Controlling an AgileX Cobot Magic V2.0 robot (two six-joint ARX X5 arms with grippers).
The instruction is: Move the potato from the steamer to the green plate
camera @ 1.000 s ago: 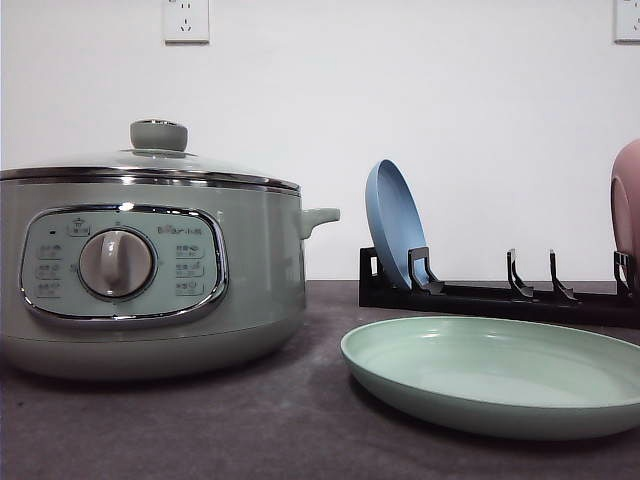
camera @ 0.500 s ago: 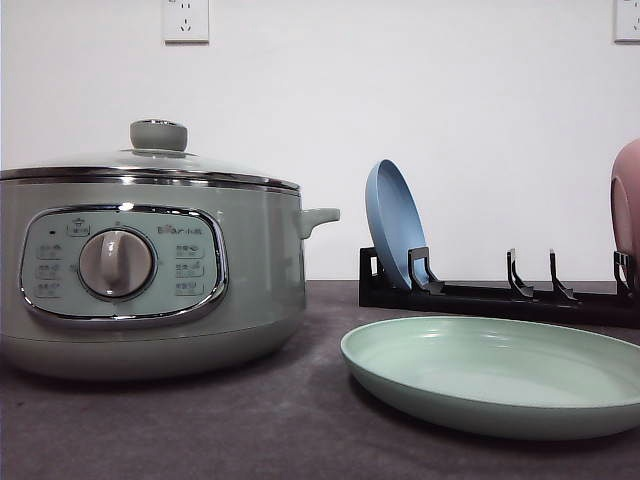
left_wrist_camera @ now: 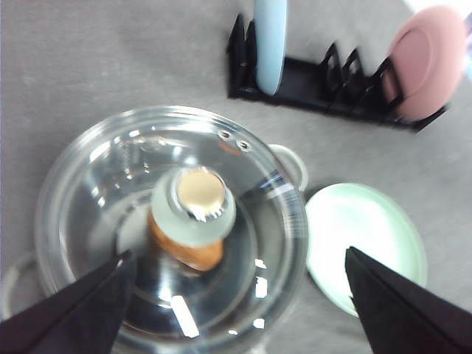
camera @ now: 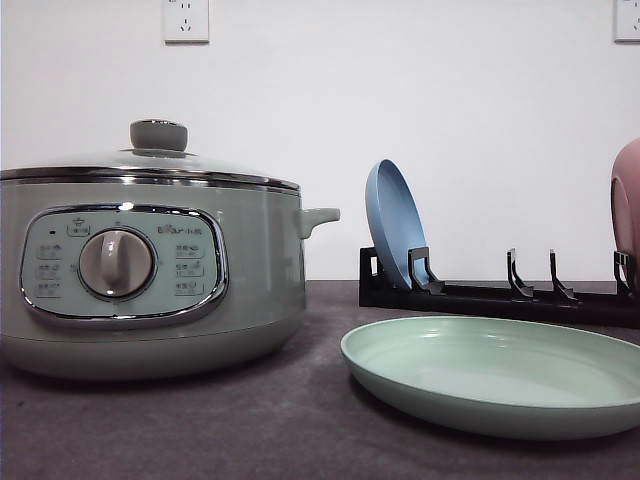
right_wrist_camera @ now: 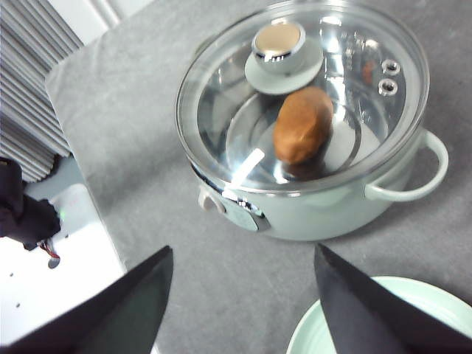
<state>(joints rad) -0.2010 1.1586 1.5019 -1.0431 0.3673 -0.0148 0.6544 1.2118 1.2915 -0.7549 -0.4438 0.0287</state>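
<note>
The steamer (camera: 150, 270) stands at the left of the table with its glass lid (right_wrist_camera: 310, 88) on. Through the glass the orange-brown potato (right_wrist_camera: 302, 125) lies inside the pot; in the left wrist view the lid knob (left_wrist_camera: 195, 199) partly covers the potato (left_wrist_camera: 184, 251). To the steamer's right lies the green plate (camera: 500, 375), with nothing on it. My left gripper (left_wrist_camera: 240, 254) hovers open above the lid, one finger to each side of the knob. Off to one side of the steamer and above the table, my right gripper (right_wrist_camera: 242, 251) is open too, holding nothing.
A black dish rack (camera: 480, 295) stands behind the green plate, holding an upright blue plate (camera: 393, 225) and a pink plate (camera: 627, 210). The steamer's side handle (camera: 318, 217) points toward the rack. The table edge and a white base (right_wrist_camera: 66, 273) lie beyond the steamer's dial side.
</note>
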